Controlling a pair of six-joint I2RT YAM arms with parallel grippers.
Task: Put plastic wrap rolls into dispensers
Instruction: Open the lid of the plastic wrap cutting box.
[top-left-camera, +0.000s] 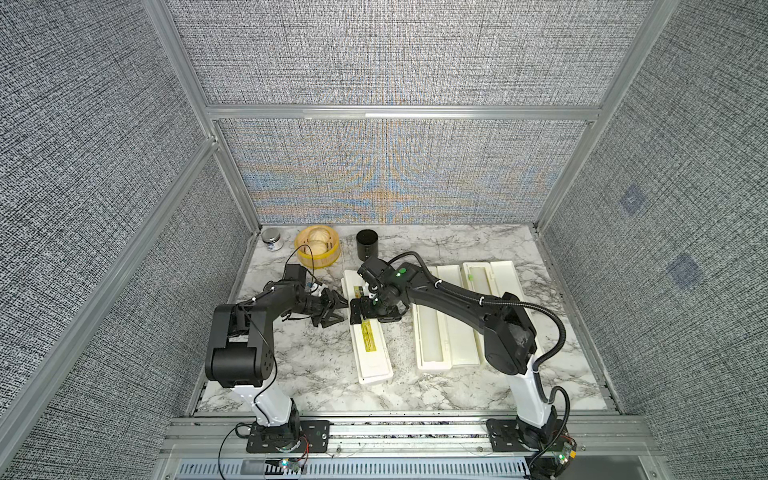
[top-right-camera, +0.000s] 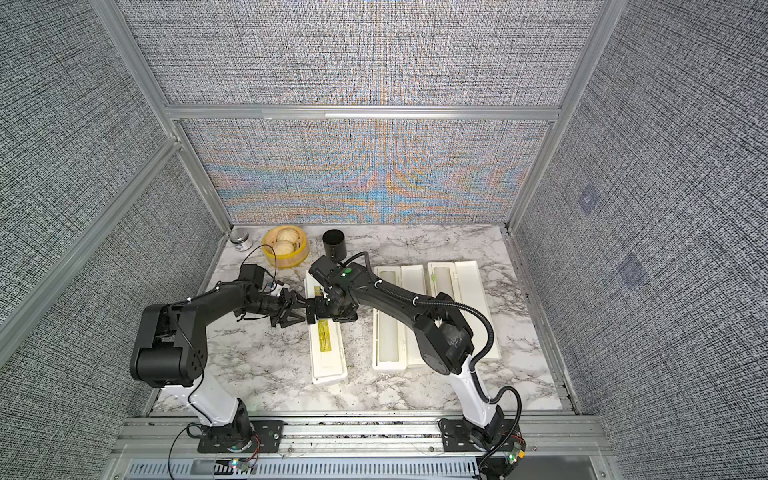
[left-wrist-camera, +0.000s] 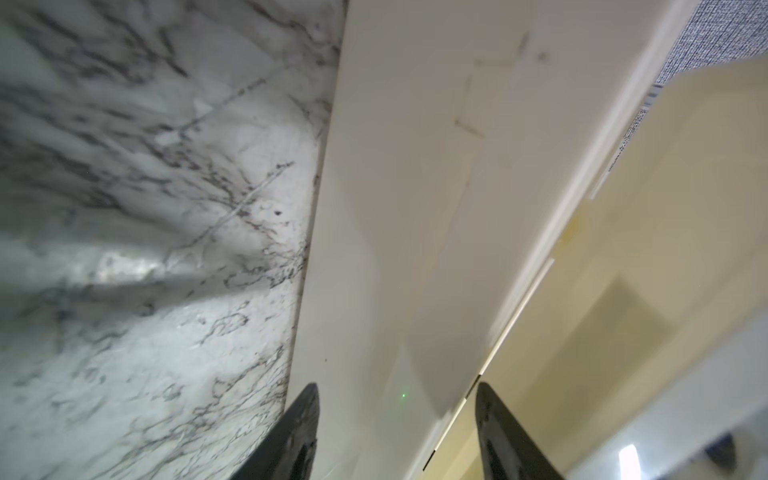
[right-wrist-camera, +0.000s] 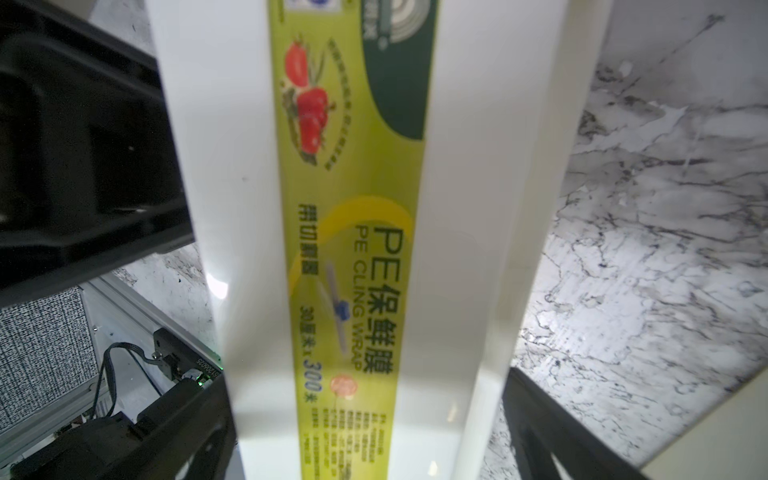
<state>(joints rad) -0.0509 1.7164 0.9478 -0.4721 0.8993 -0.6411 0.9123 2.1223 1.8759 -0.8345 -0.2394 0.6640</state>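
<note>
Closest to the lens is the aluminium rail (top-left-camera: 407, 432) with both arm bases bolted to it, and past that the marble tabletop (top-left-camera: 316, 374).

Going left to right from there: way at the back left there's a little jar (top-left-camera: 272, 240), a yellow steamer basket (top-left-camera: 326, 261) with a couple of buns in it, and a black cup (top-left-camera: 367, 246). All of those sit well apart from the action.

The left gripper (top-left-camera: 345, 312) comes in low from the side, claw partly spread, with its tips right at the left long edge of the closed dispenser (top-left-camera: 372, 353). Its wrist view shows two dark fingertips (left-wrist-camera: 299, 428) with the cream side wall of that box between and beyond them. Can't tell if either tip actually touches it.

The box lies flat on the marble, lid down, yellow label (right-wrist-camera: 353, 249) facing up. The right gripper (top-left-camera: 371, 315) hangs straight down over its middle stretch, claw released and spread wide, one finger (right-wrist-camera: 178, 424) down each long side. Whether they press on the sides I can't tell.

Next over is the middle dispenser (top-left-camera: 434, 365), lid flipped open to the right, with a pale plastic wrap roll (top-left-camera: 430, 332) lying in its tray.

Furthest right, partly behind the right arm, the third dispenser (top-left-camera: 505, 278) is open too. It has a second roll (top-left-camera: 478, 286) in the tray beside a small green tab (top-left-camera: 471, 275).
</note>
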